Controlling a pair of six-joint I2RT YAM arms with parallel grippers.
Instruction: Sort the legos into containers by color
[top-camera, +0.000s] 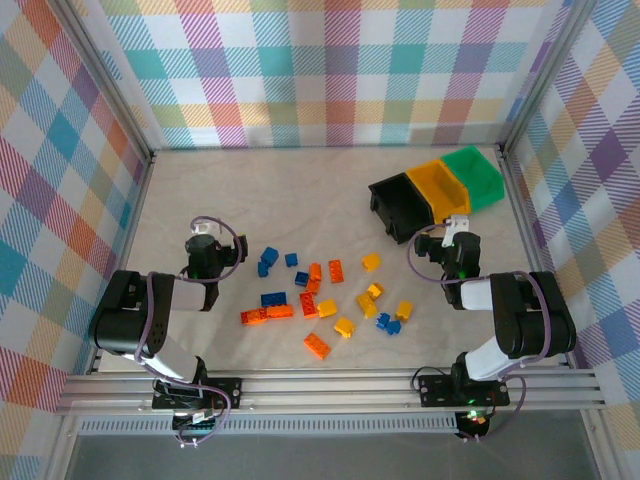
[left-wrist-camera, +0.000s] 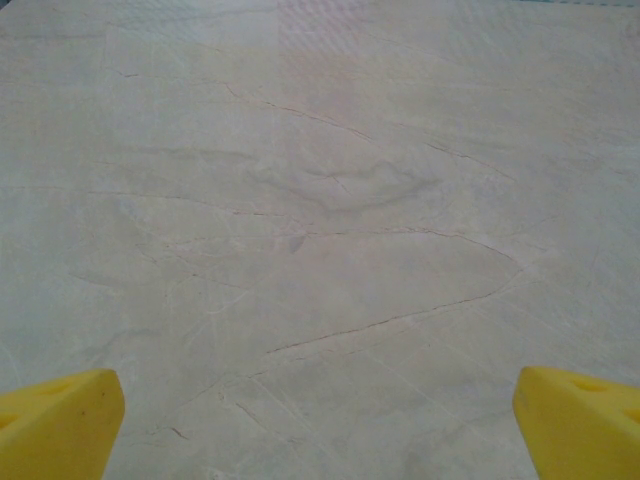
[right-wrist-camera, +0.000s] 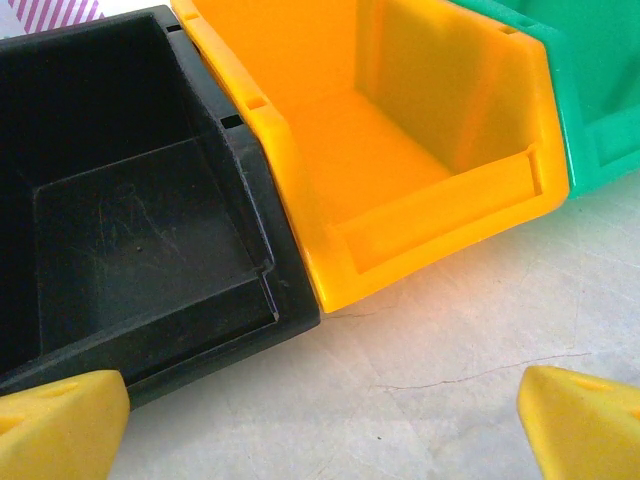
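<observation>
My left gripper (left-wrist-camera: 320, 425) and right gripper (right-wrist-camera: 320, 425) gape wide, empty; I should drop squarely over one lego (top-camera: 371, 262), clear of neighbours.

We see a pale, marbled tabletop (left-wrist-camera: 330, 200) spread beneath and ahead of the left gripper (left-wrist-camera: 315, 400), creased with fine wrinkles. Far beyond it and off to both sides we find pastel plaid walls (top-camera: 330, 70), edged by aluminium frame posts (top-camera: 115, 85) at the corners
</observation>
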